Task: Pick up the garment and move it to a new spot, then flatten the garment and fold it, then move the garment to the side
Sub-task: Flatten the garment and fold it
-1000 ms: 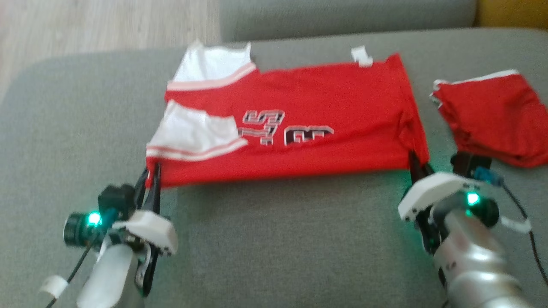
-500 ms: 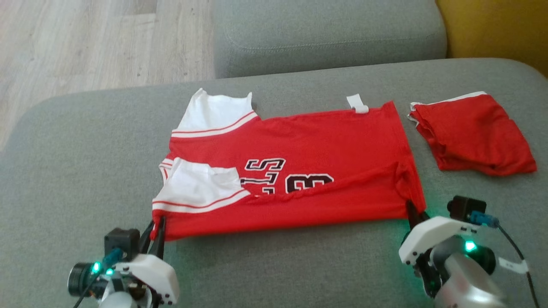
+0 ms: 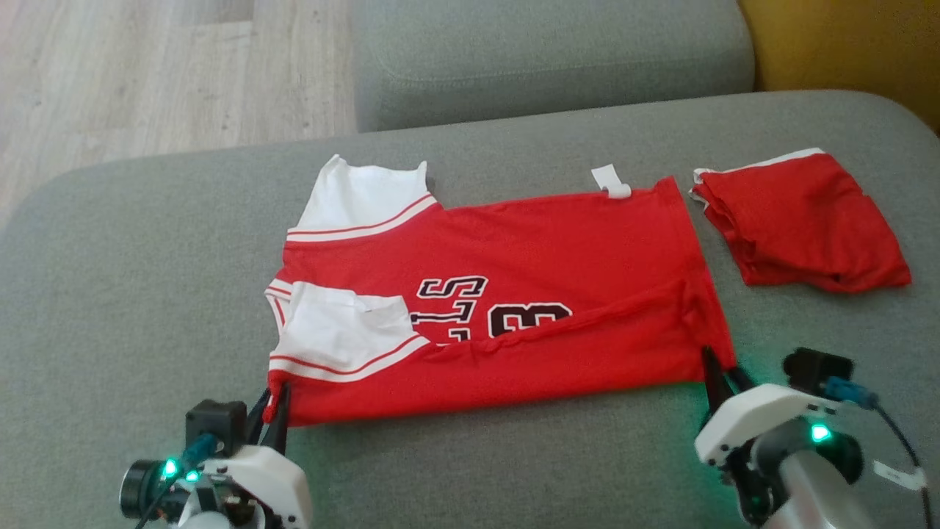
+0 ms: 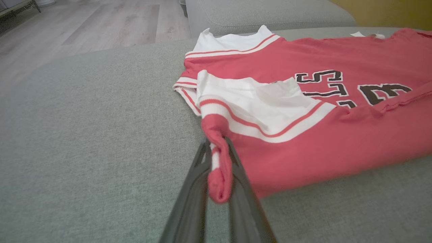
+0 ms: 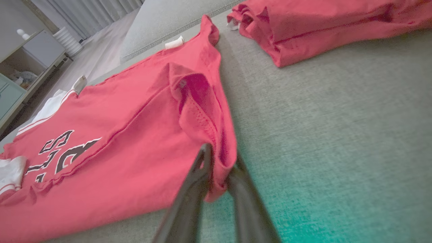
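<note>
my left gripper [image 3: 273,397] clamped on near-left corner of the jersey [image 3: 514,250] | my right gripper [image 3: 723,371] straddles its near-right corner, pinched or loose I cannot tell | jersey lies flat on grey cushion [image 3: 147,294] | folded red cloth [image 3: 800,220] far right

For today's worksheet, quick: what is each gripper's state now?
Left gripper: closed on a corner of the red jersey.
Right gripper: slightly open around its other near corner.

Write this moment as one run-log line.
jersey: flat on sofa, near edge folded over | left gripper: shut on sleeve-side corner | right gripper: slightly open around hem corner
</note>
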